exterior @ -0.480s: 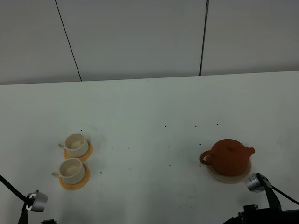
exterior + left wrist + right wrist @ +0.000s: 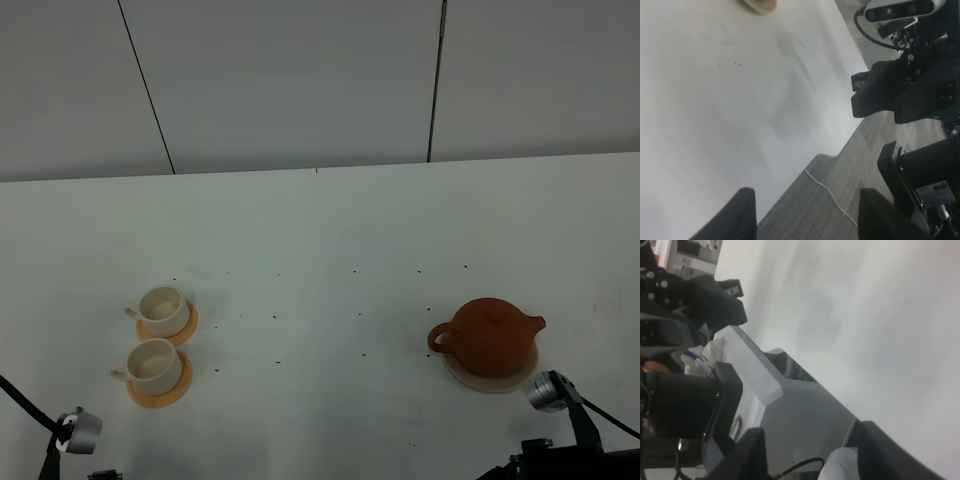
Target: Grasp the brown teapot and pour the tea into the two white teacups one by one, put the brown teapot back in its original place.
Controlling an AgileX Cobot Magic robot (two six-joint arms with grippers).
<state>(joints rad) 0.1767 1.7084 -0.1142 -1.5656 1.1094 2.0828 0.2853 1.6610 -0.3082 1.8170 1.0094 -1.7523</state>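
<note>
- Left gripper (image 2: pixel 810 216): sits at the front edge of the tabletop (image 2: pixel 330 240), far to the left of the brown teapot (image 2: pixel 490 335). Its fingers (image 2: pixel 742 217) are spread apart and released. Only bare tabletop and grey floor (image 2: pixel 840 175) show in the gap.
- Far teacup (image 2: pixel 162 306): upright on an orange coaster (image 2: pixel 188 322), well apart to the left of the teapot and about level with it. Its handle points away from the teapot.
- Near teacup (image 2: pixel 155 366): upright on a second orange coaster (image 2: pixel 160 396), just beside the far teacup on the side toward the front edge. It stands equally well to the left of the teapot, and its handle likewise points away from it. Whether either cup holds liquid cannot be told.
- Brown teapot: upright, lid seated, knob on top. The loop handle faces the teacups and the spout faces the opposite way. Both grippers are apart from it.
- Beige disc (image 2: pixel 500 381): directly under the teapot and touching it. Its rim shows along the teapot's front and right sides.
- Right gripper (image 2: pixel 812 455): at the front edge of the tabletop, near the teapot's front-right side. Its fingers (image 2: pixel 747 457) are partly open, released, gripping nothing.
</note>
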